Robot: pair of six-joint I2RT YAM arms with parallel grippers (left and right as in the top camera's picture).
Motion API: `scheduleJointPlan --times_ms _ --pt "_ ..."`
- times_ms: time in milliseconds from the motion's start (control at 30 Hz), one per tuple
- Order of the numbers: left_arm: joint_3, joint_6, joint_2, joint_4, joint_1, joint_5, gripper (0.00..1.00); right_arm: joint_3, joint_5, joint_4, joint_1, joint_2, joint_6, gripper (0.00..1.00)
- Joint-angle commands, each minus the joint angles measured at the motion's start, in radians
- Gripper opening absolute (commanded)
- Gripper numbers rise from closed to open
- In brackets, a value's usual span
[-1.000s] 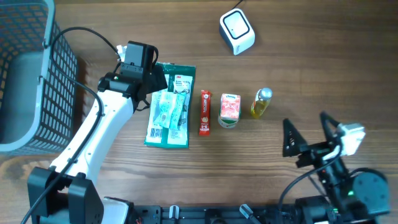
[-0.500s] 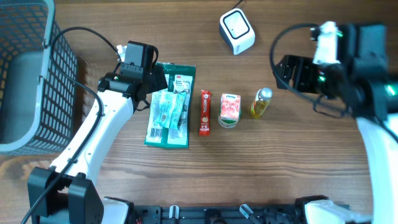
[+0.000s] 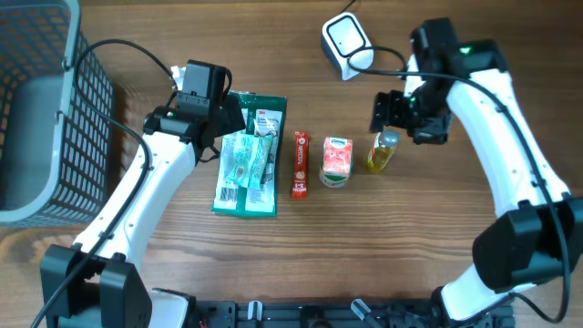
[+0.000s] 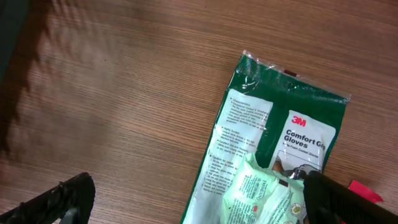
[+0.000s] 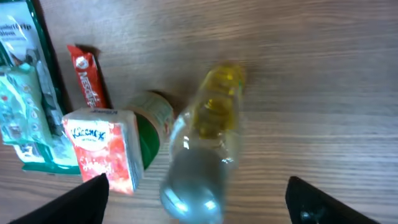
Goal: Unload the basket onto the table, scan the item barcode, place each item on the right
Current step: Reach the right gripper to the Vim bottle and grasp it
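Note:
A white barcode scanner (image 3: 347, 46) stands at the back of the table. A small bottle of yellow liquid with a silver cap (image 3: 383, 151) (image 5: 217, 106) stands at the right end of a row of items. My right gripper (image 3: 405, 118) (image 5: 202, 202) hovers open just above the bottle. In the right wrist view its two fingertips stand wide to either side of the cap, touching nothing. My left gripper (image 3: 205, 114) (image 4: 199, 205) is open over the top-left edge of a green glove package (image 3: 249, 155) (image 4: 273, 137). A pale green wipes pack (image 4: 261, 199) lies on that package.
A red stick packet (image 3: 300, 164) (image 5: 87, 81) and a red-and-white tissue pack (image 3: 336, 160) (image 5: 102, 146) lie between the package and the bottle. A green round thing (image 5: 152, 124) sits under the tissue pack. A dark mesh basket (image 3: 36, 109) fills the left edge.
My right arm has swung from the table's front right corner down and leftward to hover over the bottle. The left arm and all items have stayed put.

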Motion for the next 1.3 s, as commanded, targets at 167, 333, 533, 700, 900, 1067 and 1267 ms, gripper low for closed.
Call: scheduleJointPlan --times_ms 167,333,533,700,900,1067,1267 --pt "0.011 -0.009 0.003 0.000 0.003 -0.010 1.00 -0.126 0.032 0.131 0.035 0.020 0.072 1.00" --pt "0.011 -0.009 0.003 -0.001 0.003 -0.010 1.00 -0.145 0.032 0.178 0.035 0.020 0.071 1.00" --pt "0.011 -0.009 0.003 -0.001 0.003 -0.010 1.00 -0.145 0.028 0.176 0.036 0.020 0.072 1.00" --pt "0.011 -0.009 0.003 -0.001 0.003 -0.010 1.00 -0.145 0.021 0.165 0.041 0.021 0.072 1.00" --pt "0.011 -0.009 0.003 0.000 0.003 -0.009 1.00 -0.145 0.026 0.160 0.058 0.020 0.079 1.00" --pt "0.011 -0.009 0.003 -0.001 0.003 -0.010 1.00 -0.145 0.101 0.151 0.064 0.020 0.158 0.99" --pt "0.011 -0.009 0.003 -0.001 0.003 -0.010 1.00 -0.145 0.128 0.151 0.069 0.020 0.174 0.88"
